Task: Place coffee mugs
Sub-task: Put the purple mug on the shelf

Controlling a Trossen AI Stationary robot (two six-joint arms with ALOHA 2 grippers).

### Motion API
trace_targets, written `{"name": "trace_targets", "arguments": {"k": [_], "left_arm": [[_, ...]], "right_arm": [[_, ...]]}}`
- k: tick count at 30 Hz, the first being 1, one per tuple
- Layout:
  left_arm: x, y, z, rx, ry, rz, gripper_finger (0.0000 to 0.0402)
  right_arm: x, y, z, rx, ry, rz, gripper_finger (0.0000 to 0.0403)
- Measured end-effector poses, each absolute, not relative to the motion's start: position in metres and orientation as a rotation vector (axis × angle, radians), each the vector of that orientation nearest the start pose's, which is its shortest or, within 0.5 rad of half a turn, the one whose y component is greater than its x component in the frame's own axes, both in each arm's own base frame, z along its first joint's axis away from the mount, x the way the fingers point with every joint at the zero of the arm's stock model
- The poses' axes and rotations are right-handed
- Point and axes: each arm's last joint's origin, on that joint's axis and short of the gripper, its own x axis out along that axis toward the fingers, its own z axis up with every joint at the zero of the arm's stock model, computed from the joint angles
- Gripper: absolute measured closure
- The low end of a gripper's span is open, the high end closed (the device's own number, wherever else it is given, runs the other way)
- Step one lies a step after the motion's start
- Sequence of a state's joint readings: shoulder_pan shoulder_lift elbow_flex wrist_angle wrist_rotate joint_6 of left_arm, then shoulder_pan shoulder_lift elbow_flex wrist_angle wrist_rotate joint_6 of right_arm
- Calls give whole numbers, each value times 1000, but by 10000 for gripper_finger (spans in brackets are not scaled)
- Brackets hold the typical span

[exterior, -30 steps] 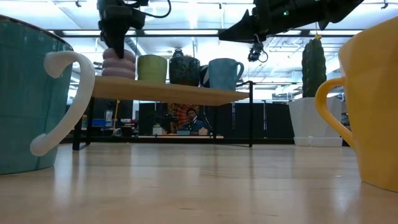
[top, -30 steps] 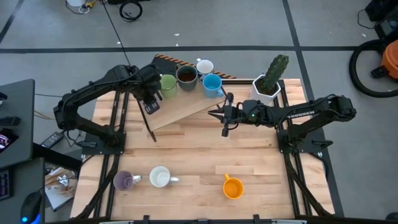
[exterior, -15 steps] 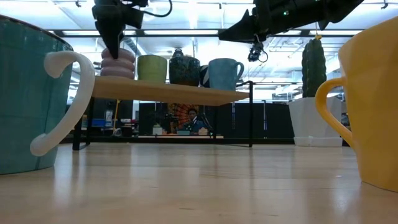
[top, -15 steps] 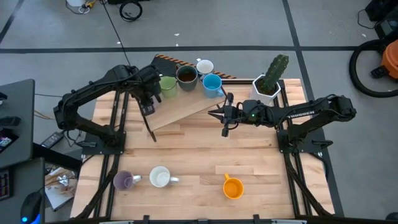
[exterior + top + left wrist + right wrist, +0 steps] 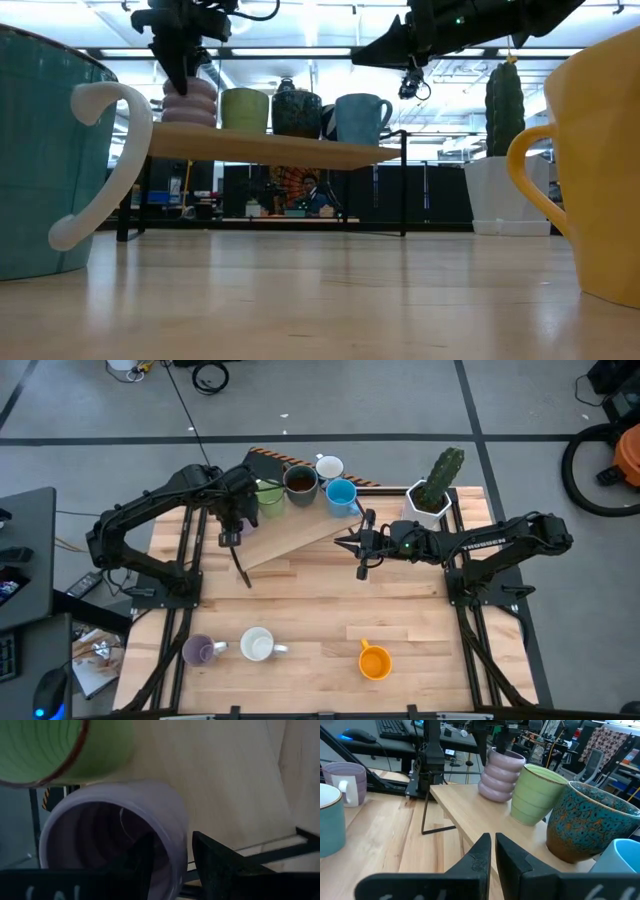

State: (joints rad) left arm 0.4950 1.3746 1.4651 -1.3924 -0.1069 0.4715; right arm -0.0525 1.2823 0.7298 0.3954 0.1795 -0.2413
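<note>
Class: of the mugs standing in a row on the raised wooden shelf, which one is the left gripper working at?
The ribbed purple mug at the end of the row, beside the green mug. The left gripper has one finger inside its rim; the other mugs stand untouched.

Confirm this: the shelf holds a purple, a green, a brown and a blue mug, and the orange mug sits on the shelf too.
Wrong on the orange mug. In the high view it stands on the table, near the front edge, not on the shelf. The rest holds: the purple mug, green mug, brown mug and blue mug are on the shelf.

Pale matt wooden shelf (image 5: pixel 485 827)
</note>
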Motion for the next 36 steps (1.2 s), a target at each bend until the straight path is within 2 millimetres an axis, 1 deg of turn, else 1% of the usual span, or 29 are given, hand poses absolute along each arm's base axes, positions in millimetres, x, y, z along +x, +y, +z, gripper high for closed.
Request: {"name": "trace_targets", "arguments": {"k": [3, 14, 28, 36], "left_arm": [[203, 113, 351, 188, 1389, 151, 260], [201, 112, 351, 283, 1418, 61, 260], [200, 112, 350, 509, 1436, -145, 261], [203, 104, 350, 639, 1436, -278, 261]], "right_arm": [[279, -20, 264, -250, 184, -211, 372], [279, -20, 264, -250, 185, -211, 372], [279, -20, 264, -250, 185, -211, 372], [279, -20, 264, -250, 184, -211, 372]]}}
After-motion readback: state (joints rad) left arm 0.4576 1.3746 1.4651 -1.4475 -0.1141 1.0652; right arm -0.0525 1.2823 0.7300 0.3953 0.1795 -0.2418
